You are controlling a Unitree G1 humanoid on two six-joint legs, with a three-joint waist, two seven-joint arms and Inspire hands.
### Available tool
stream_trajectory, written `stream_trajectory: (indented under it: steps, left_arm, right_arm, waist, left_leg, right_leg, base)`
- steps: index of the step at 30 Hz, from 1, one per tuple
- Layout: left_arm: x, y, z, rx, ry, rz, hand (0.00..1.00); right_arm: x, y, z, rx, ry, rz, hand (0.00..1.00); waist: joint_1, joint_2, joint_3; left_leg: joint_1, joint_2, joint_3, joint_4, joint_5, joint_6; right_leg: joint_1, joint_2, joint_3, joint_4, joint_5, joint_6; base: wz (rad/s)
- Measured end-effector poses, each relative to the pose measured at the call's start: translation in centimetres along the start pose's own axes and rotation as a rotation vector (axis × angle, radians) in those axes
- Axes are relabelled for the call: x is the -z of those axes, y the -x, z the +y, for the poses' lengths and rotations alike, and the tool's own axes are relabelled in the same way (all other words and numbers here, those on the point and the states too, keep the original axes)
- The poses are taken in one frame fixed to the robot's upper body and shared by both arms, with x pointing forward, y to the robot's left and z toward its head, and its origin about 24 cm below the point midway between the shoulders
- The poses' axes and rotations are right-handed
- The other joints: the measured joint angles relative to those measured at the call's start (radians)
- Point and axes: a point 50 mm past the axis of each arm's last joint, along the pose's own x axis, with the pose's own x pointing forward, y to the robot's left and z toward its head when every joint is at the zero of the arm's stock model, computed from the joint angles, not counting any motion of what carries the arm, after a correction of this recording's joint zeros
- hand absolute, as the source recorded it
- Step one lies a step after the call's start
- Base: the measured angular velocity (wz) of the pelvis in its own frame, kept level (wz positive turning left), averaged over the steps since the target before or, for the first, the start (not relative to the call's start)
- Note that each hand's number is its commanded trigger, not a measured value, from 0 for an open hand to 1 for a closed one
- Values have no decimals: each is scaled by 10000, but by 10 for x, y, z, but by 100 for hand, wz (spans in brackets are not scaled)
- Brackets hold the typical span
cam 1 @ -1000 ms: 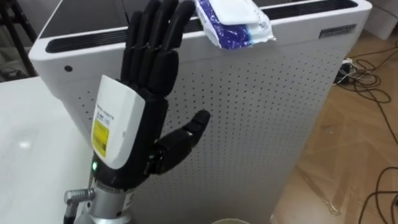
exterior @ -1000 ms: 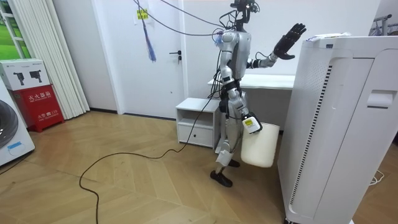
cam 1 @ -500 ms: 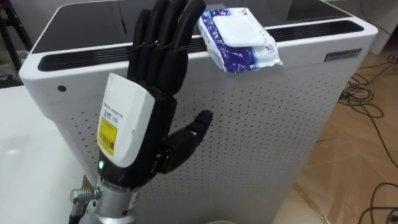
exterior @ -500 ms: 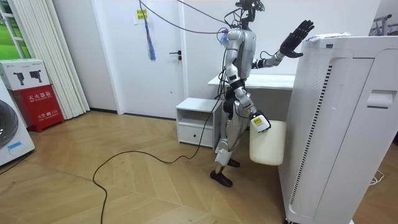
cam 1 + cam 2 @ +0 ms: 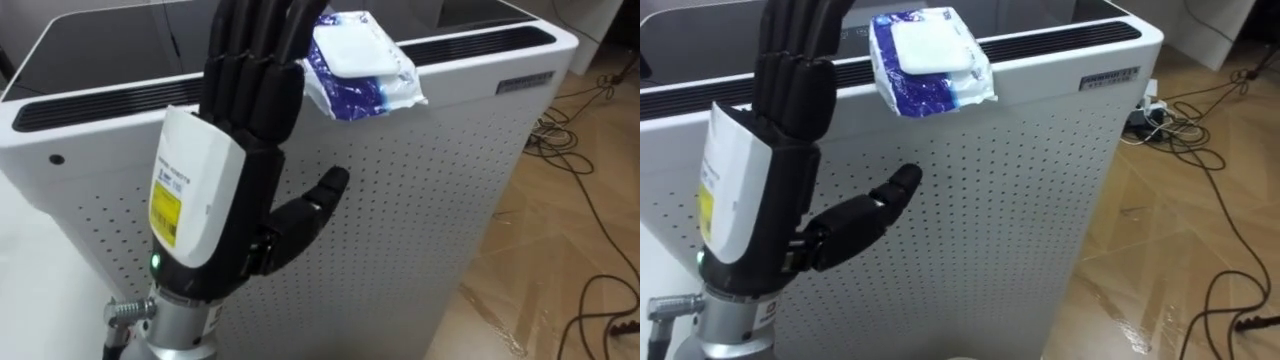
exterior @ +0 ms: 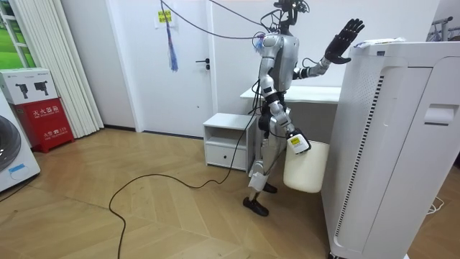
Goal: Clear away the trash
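Observation:
A blue-and-white wipes packet [image 5: 355, 65] lies on the top front edge of a tall white perforated appliance [image 5: 420, 200], partly overhanging it. My left hand [image 5: 225, 190] is raised in front of the appliance, open with straight fingers pointing up. Its fingertips reach the packet's left side, and the thumb juts out to the right below. In the room view I stand beside the appliance [image 6: 388, 144] with that hand [image 6: 341, 42] lifted near the packet [image 6: 374, 43]. My right hand [image 6: 296, 144] hangs low, holding a white bin [image 6: 305, 169] by its rim, off the floor.
A white table [image 6: 309, 93] stands behind me and a small white cabinet [image 6: 226, 140] is to the room view's left. Cables lie on the wooden floor right of the appliance [image 5: 590, 100]. Another cable trails over the floor [image 6: 165, 187].
My left hand has come closer to the packet, its fingertips now at the packet's left edge. The eye view shifted as I leaned nearer. The bin swung slightly at my side.

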Motion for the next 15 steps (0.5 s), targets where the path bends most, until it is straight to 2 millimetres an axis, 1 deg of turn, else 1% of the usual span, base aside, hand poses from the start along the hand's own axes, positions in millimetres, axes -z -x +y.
stream_trajectory:
  steps: [5, 7, 10, 15]
  left_arm:
    - [-4, -7, -3, -18, 155, -322, 0]
    - [-6, -9, -4, 71, 203, -559, 0]
    - [-7, -11, -5, 80, 228, -731, 0]
    - [-7, -17, -4, -6, 157, -881, 0]
  right_arm:
    - [-1, 0, 0, -3, 31, -50, 100]
    - [-5, -1, 1, 17, 89, -200, 100]
    - [-7, -1, 2, -14, 127, -288, 100]
    - [-7, -1, 2, -7, 83, -287, 100]
  waist:
    - [-14, 9, 7]
    - [-39, 57, 37]
    - [-115, 113, 60]
    - [-177, 185, 43]
  left_leg:
    - [7, -5, 8, 0, 0, 0]
    - [33, -6, 21, 0, 0, 0]
    - [101, -7, 50, -4, 0, 0]
    - [147, -9, 53, -18, 0, 0]
  right_leg:
    - [0, -6, 44, 2, 0, 0]
    - [-1, -3, 84, 3, 0, 0]
    - [19, 5, 161, 8, 0, 0]
    - [48, 12, 234, 12, 1, 1]
  base:
    - [-1]
    - [-7]
    - [-9]
    - [-6]
